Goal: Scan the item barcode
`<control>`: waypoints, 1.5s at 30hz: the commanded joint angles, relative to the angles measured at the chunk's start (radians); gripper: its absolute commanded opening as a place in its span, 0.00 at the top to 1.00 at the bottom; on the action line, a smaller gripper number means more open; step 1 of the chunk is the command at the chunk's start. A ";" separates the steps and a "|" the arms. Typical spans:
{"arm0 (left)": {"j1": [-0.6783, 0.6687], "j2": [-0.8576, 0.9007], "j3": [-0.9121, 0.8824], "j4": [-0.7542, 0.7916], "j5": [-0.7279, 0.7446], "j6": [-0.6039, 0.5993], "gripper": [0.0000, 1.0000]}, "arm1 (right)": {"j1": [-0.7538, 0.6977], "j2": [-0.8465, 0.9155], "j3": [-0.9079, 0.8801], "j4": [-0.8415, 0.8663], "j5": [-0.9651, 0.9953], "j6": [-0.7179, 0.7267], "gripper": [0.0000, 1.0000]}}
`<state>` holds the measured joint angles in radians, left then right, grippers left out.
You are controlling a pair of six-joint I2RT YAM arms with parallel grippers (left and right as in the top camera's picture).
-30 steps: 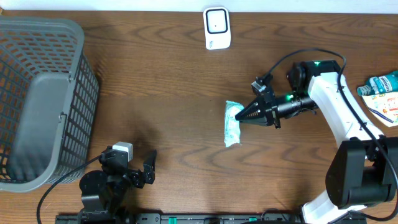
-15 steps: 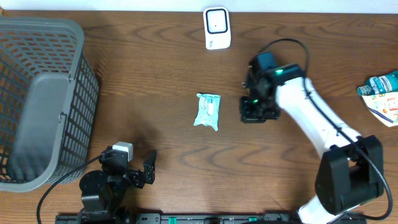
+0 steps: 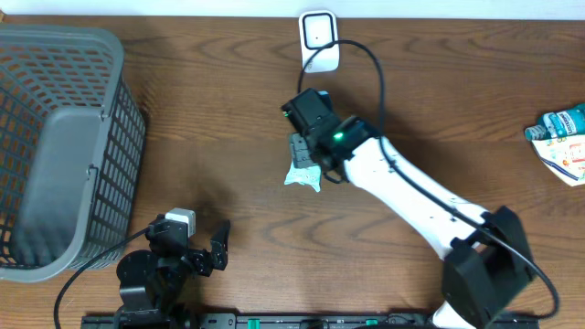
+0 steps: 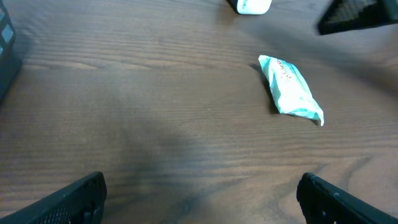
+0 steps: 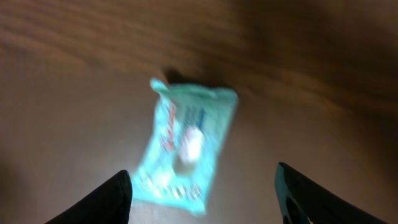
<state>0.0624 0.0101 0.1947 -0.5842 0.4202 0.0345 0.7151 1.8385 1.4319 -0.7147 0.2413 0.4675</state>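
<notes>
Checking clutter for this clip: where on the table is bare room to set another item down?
Bare wood lies between the basket and the teal packet, and between the scanner and the packets at the right edge. It is crowded where the right claw hovers over the teal packet, and by the left arm at the near edge.

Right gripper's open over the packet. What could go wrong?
1. The teal packet lies flat, off-centre between the right gripper's fingers; closing may catch only an edge or push it across the table.
2. No barcode shows, so it may face the scanner wrong side out.
</notes>
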 commanded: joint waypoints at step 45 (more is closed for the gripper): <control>-0.002 -0.006 0.005 0.001 0.005 0.014 0.02 | -0.265 0.404 0.562 -0.987 -1.295 -0.420 0.99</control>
<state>0.0624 0.0101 0.1947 -0.5838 0.4198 0.0341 0.4519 2.2654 1.9972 -1.7016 -0.9596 -0.0769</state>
